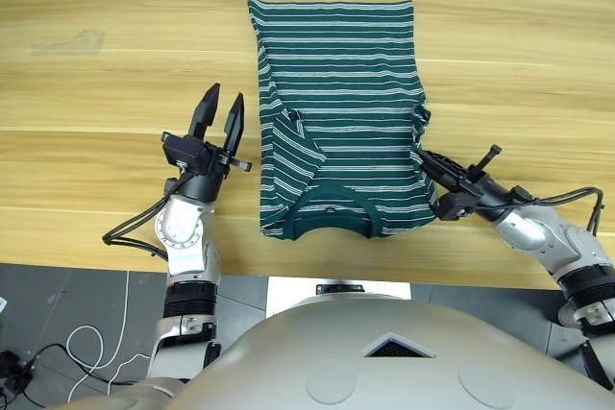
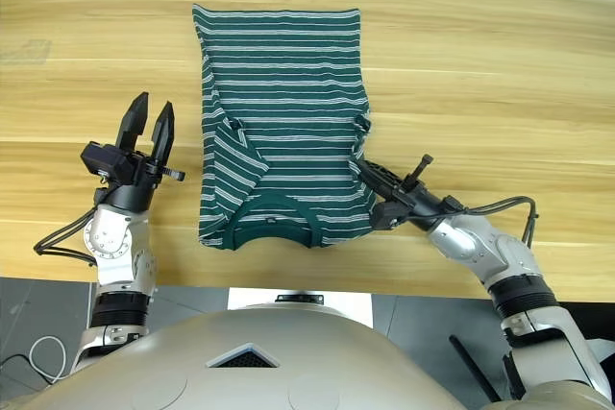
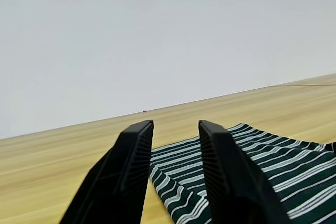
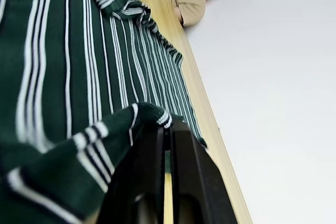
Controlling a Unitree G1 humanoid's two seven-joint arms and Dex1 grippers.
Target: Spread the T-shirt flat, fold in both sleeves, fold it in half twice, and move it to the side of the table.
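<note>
A dark green T-shirt (image 1: 341, 112) with white stripes lies flat on the wooden table (image 1: 106, 103), collar toward me and the left sleeve folded in over the body. My left gripper (image 1: 223, 103) stands open just left of the shirt's near half, apart from the cloth, fingers pointing away from me. In the left wrist view the shirt (image 3: 262, 156) lies beyond the spread fingers (image 3: 134, 150). My right gripper (image 1: 424, 156) lies low at the shirt's right edge near the right sleeve. Its fingers (image 4: 184, 171) are shut on a fold of the striped fabric (image 4: 136, 119).
Bare wood stretches left, right and beyond the shirt. The table's front edge (image 1: 96, 258) runs close to the collar, with grey floor and loose cables (image 1: 86, 343) below it.
</note>
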